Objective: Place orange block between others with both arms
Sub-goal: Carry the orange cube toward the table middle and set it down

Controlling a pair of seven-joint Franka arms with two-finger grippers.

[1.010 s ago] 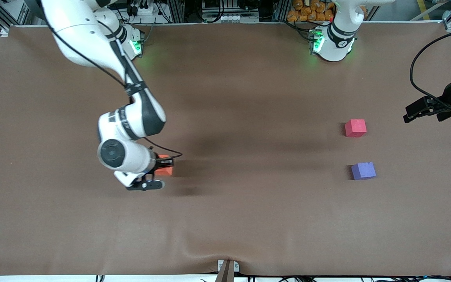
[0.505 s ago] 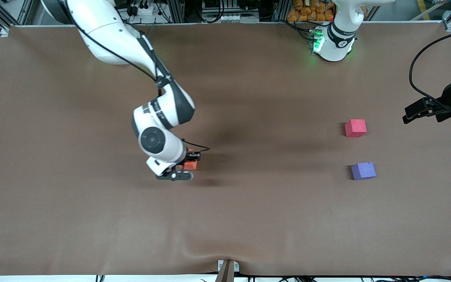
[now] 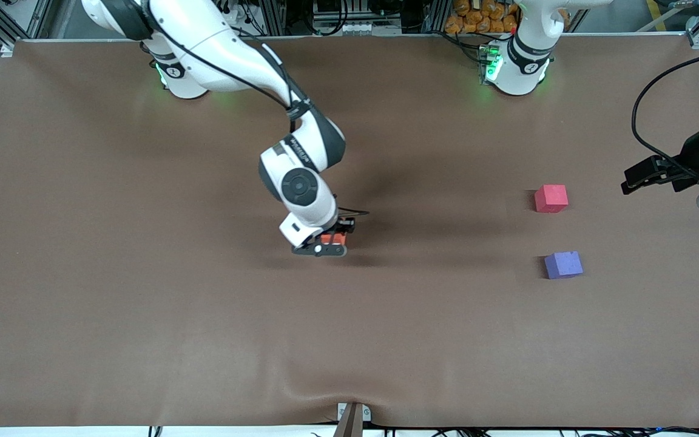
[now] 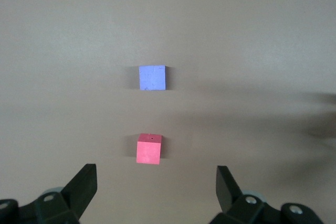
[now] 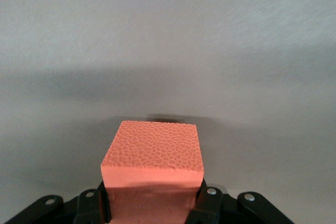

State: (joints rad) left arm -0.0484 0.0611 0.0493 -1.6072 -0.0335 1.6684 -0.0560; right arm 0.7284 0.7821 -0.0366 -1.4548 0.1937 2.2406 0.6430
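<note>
Orange block (image 3: 329, 239) clamped in right gripper (image 3: 325, 241) over table (image 3: 143, 303) mid-area. Front: red cube (image 3: 551, 198), purple cube (image 3: 563, 264) nearer camera, at left arm's end. Left wrist: left gripper (image 4: 155, 187) spread, empty, waiting. Right wrist: fingers (image 5: 206, 203) pinch block.

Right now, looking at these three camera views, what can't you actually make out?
- Front view: the orange block is mostly covered by the right gripper shut on it; whether it touches the table cannot be told.
- Right wrist view: the block's lower part sits hidden between the fingers.
- Front view: the left gripper, open, belongs to an arm cut off by the picture's edge.
- Left wrist view: the red-pink cube and blue-purple cube show, the orange one does not.
</note>
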